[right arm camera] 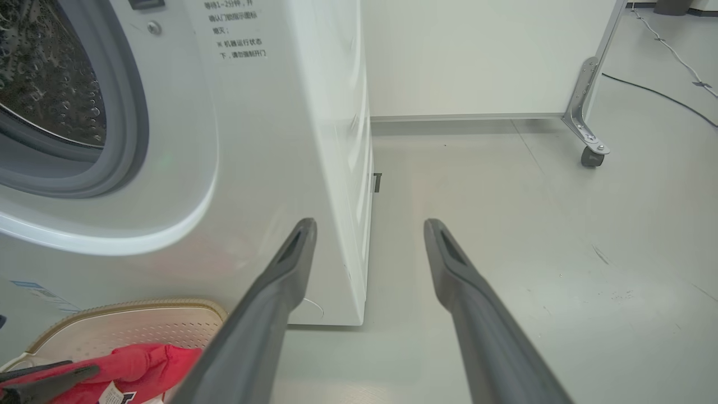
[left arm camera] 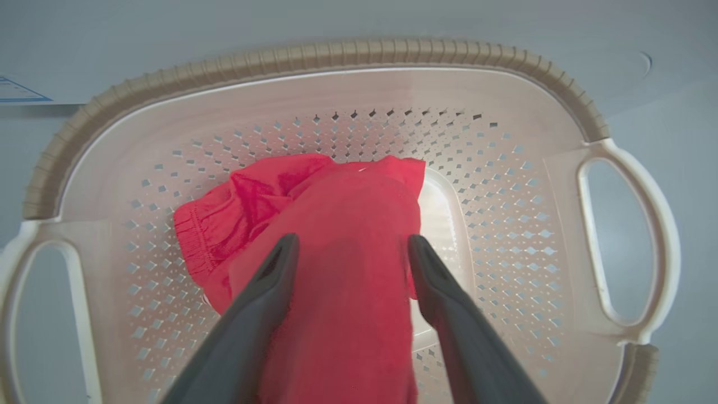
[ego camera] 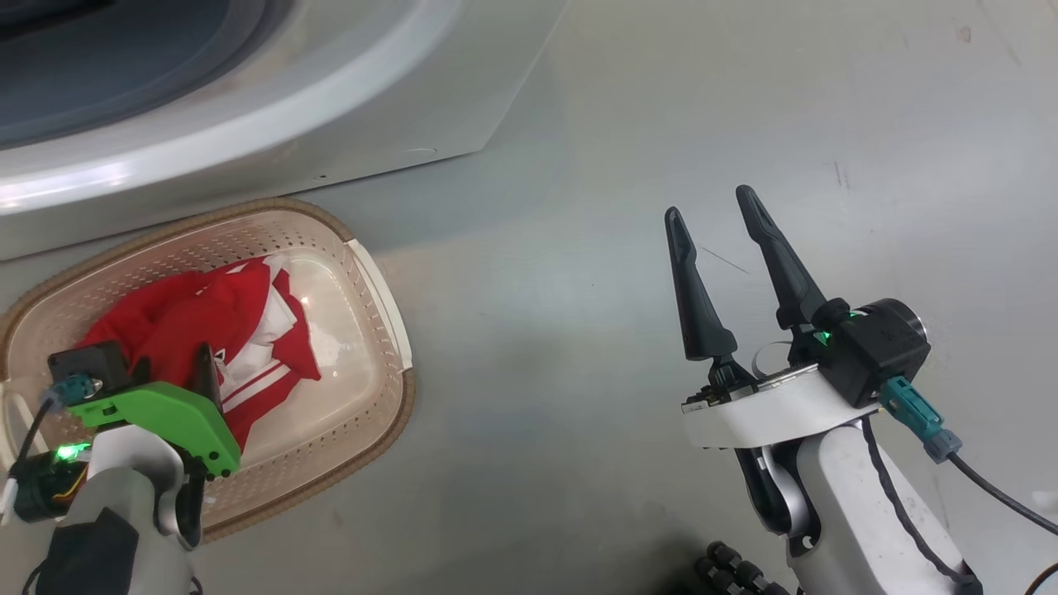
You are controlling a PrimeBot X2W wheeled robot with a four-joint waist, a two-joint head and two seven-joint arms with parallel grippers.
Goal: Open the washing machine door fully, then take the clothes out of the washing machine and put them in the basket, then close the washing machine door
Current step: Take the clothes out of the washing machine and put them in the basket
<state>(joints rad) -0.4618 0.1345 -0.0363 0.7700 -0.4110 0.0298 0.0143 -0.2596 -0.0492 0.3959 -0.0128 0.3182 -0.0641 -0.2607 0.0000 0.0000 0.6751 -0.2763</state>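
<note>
The left gripper [left arm camera: 350,241] hangs directly above the basket [ego camera: 248,203], pointing down into it. Its jaws are spread wide with nothing pinched between them. The red clothes [ego camera: 240,330] lie bunched on the basket's floor, towards its left half, right beneath those parted fingers. That looks like a release pose: the arm is over the middle of the basket so that fabric falls inside the perforated walls and not over the brown rim. One elastic hem lies on the side nearer the basket's left handle, and white stripes show on the side nearer the basket's right handle [left arm camera: 645,247].

Just behind the basket stands the washing machine [ego camera: 248,107], so a garment has only a short way to travel from the opening. Above the basket, the part of the steel drum [right arm camera: 50,84] seen inside the grey rubber ring [right arm camera: 126,112] is bare metal.

Well to the right of the basket, the right gripper [ego camera: 709,202] is held over the bare floor [ego camera: 579,330]. Its jaws are also apart and empty, and it is clear of the unloading arm. With the clothes in the basket, closing the washing machine door seems to be the step left.
</note>
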